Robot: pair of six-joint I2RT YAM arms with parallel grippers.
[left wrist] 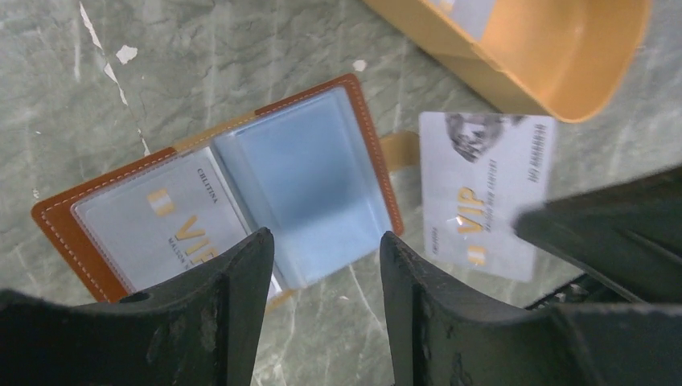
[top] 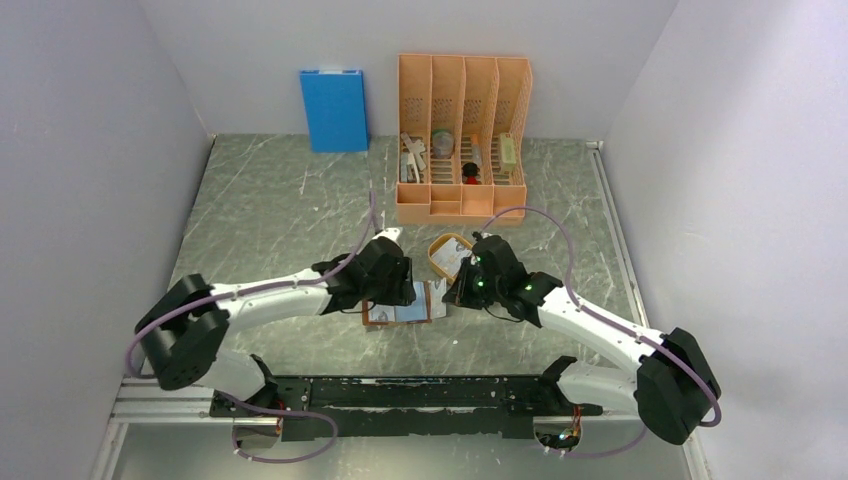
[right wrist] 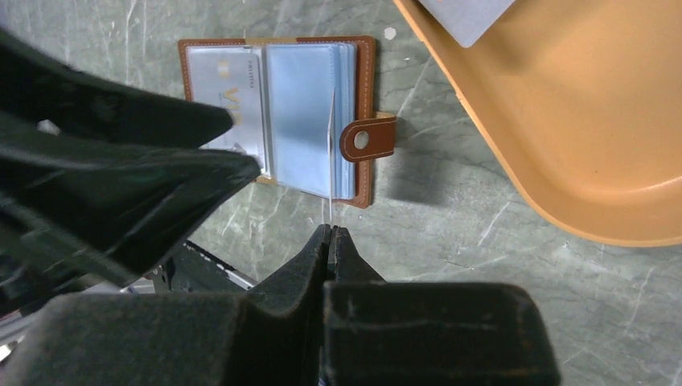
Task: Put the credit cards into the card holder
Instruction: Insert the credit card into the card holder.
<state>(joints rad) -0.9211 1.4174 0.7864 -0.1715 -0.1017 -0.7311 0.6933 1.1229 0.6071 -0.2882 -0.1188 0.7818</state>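
Table point(top: 270, 210): grey-green marbled top, white walls on three sides.
Left arm point(top: 270, 295): reaches from its base inward to the middle of the table.
Right arm point(top: 590, 325): reaches inward from the other side; the two wrists are near each other.
Desk organizer point(top: 415, 90): tall, orange, slotted, upright at the back wall, small items in its front compartments.
Blue box point(top: 333, 110): flat, leaning on the back wall, left of the organizer.
Oval tray point(right wrist: 595, 161): orange, on the table between the organizer and the card holder, just beside the holder.
Card holder point(left wrist: 241, 185): brown leather, lying open flat between the two grippers, bluish clear sleeves facing up.
Left gripper point(left wrist: 326, 241): jaws spread wide, tips over the near edge of the open holder; contact with it cannot be told.
Right gripper point(right wrist: 330, 233): jaws pinched together on the held card.
Held card point(left wrist: 482, 193): silvery, gold "VIP" lettering, off the table; from the right wrist it shows edge-on over the holder's right page, from the left wrist beside that page's outer edge.
Sleeved card point(left wrist: 161, 225): same "VIP" type, inside the left-hand sleeve.
Tray card point(right wrist: 466, 16): pale grey, lying in the tray, only a corner in view from the right wrist.
Snap tab point(right wrist: 367, 139): brown, sticks out from the holder's right edge, its snap end folded back over the right page's edge.
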